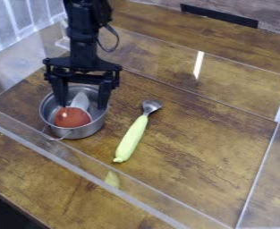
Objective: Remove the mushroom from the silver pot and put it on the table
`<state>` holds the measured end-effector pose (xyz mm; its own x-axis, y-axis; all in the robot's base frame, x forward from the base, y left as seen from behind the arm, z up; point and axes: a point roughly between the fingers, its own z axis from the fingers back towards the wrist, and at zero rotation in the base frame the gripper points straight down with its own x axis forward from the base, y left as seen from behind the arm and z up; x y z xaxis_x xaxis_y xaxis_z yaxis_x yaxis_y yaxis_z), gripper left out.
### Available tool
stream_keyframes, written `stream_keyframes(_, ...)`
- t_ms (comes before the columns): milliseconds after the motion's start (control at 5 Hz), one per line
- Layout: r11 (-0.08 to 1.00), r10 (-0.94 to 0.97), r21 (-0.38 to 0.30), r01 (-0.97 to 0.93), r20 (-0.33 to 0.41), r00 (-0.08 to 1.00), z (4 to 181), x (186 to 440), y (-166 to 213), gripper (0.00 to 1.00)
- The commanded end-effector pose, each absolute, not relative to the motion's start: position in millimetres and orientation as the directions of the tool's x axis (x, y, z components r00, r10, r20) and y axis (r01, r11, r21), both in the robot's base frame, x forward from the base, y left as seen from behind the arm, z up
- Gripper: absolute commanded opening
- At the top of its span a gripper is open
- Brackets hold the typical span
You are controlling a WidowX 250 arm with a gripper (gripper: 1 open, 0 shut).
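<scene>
The silver pot (56, 128) sits on the wooden table (190, 143) at the left, inside the clear acrylic walls. In it lies the mushroom (69, 116), its red-brown cap facing the front. My black gripper (79, 101) points straight down over the pot, jaws spread wide. One fingertip (55, 102) stands by the pot's left side, the other near its right rim, so the two stand on either side of the mushroom. Nothing is held between them.
A long yellow-green corn-like piece (132, 139) with a grey tip lies on the planks just right of the pot. Clear acrylic walls (76, 161) border the work area at the front, right and back. Bare wood stretches to the right of the corn.
</scene>
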<state>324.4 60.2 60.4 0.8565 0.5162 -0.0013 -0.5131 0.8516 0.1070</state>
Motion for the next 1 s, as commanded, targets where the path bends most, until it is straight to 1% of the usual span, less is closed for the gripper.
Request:
stream_keyframes(0, 0.840, 0.531, 0.089, -0.535, 0.061, 0.845, 85.3, 327.5, 52.8, 1.00)
stream_keyframes(400, 0.889, 0.443, 0.104, -0.446, 0.054, 0.895, 83.9, 341.6, 65.5, 1.00)
stream_keyframes(800, 0.849, 0.513, 0.127, -0.513, 0.035, 0.858, 69.8, 331.2, 86.1, 1.00)
